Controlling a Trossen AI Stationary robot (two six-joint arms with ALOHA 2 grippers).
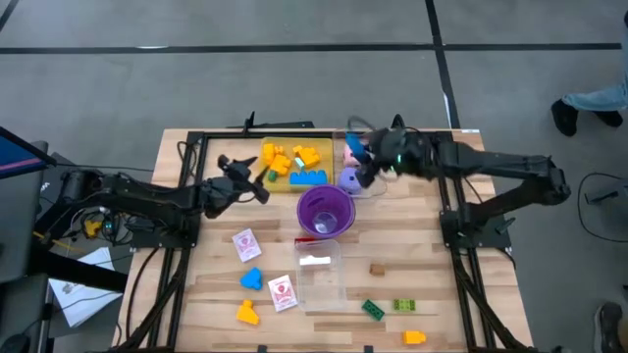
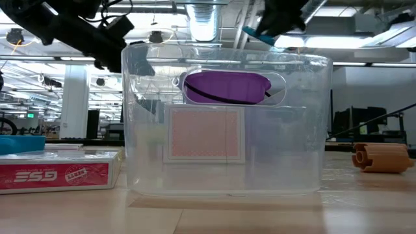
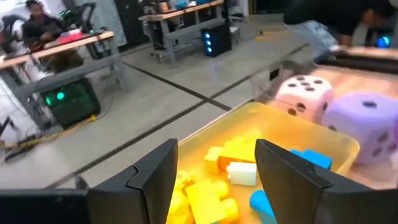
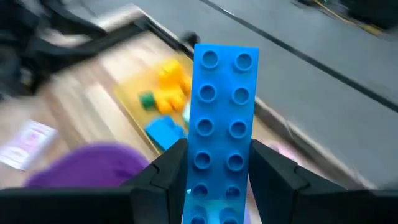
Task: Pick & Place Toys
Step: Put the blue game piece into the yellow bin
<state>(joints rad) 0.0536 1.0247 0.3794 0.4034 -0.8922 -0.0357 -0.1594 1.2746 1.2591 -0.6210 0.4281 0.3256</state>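
My right gripper (image 4: pixel 217 171) squeezes a long blue brick (image 4: pixel 224 118); my left gripper (image 3: pixel 214 174) hangs empty, fingers apart, over the yellow tray (image 3: pixel 298 134).

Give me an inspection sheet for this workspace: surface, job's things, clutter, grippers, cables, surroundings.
Surface: wooden slatted table in a black frame.
Job's things: yellow tray holds yellow and blue bricks; pink die and purple die beside it; two white-red cards and loose bricks on the front half.
Clutter: purple cup, clear tray, brown piece.
Grippers: left gripper open, empty, over the yellow tray; right gripper shut on a long blue brick, near the dice.
Cables: a bundle left of the table; one on the floor at right.
Surroundings: grey floor, a person's legs at right.
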